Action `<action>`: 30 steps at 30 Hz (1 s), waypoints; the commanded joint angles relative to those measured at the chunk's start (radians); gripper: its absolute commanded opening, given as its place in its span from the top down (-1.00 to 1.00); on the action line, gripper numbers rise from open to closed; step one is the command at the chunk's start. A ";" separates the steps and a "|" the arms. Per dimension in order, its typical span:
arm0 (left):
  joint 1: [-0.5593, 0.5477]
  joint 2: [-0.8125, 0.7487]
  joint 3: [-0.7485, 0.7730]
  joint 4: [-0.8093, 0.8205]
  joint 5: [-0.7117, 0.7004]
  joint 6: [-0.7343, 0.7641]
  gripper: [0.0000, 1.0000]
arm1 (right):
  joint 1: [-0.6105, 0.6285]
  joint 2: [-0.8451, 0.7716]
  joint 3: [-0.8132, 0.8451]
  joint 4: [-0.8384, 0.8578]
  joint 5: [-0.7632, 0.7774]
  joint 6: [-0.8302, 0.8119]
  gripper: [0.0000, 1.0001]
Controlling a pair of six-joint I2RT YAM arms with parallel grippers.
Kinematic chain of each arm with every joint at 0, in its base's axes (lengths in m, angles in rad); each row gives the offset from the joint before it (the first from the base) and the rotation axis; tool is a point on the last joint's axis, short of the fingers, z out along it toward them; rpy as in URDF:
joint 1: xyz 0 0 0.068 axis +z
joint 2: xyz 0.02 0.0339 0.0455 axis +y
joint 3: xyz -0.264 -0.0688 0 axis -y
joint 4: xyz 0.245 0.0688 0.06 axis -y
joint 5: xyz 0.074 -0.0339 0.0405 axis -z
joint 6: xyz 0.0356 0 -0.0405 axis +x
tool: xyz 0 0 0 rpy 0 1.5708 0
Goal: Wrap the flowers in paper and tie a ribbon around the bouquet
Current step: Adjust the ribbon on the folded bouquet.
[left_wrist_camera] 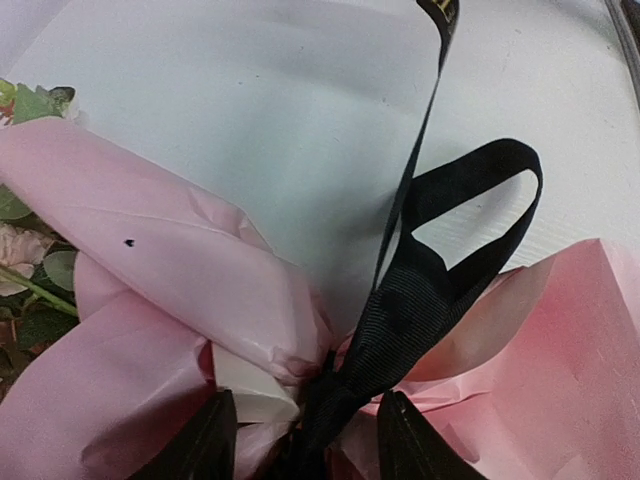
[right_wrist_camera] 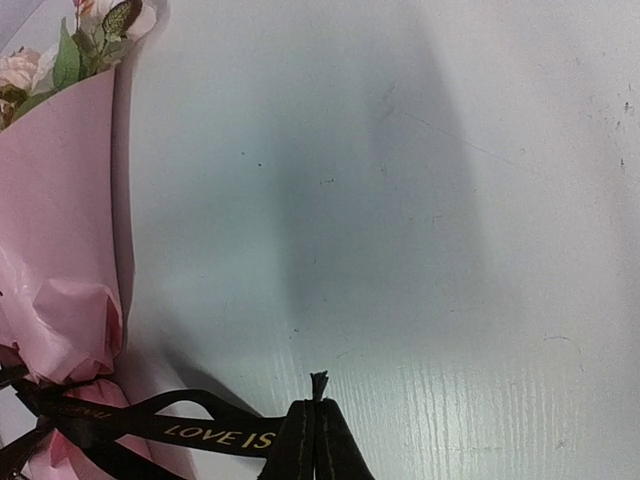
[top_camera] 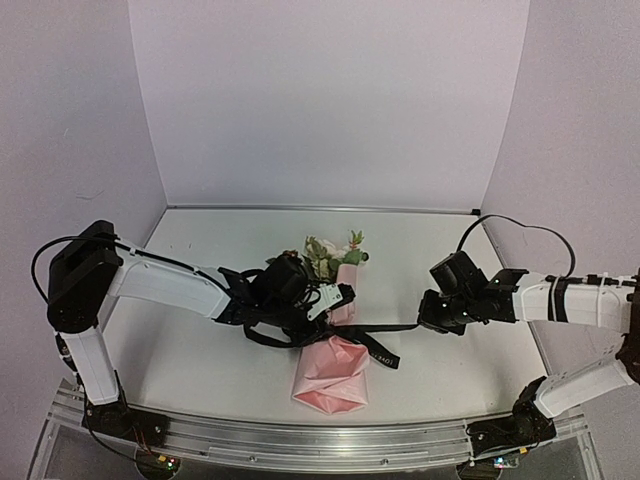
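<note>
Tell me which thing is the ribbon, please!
On the white table, find the pink paper bouquet in the middle. The ribbon is the flat black band tied round its waist. Unlike the round black cables, it has letters on it.

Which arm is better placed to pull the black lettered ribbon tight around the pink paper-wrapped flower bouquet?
Right. The right gripper is shut on the black lettered ribbon at its free end, and the ribbon runs from there to the pink paper-wrapped bouquet. The left gripper stands open astride the tied waist, gripping nothing.
</note>
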 commanded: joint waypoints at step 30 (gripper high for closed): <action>0.273 -0.295 -0.458 0.313 0.149 -1.678 0.01 | -0.002 0.059 0.085 -0.008 -0.062 -0.035 1.00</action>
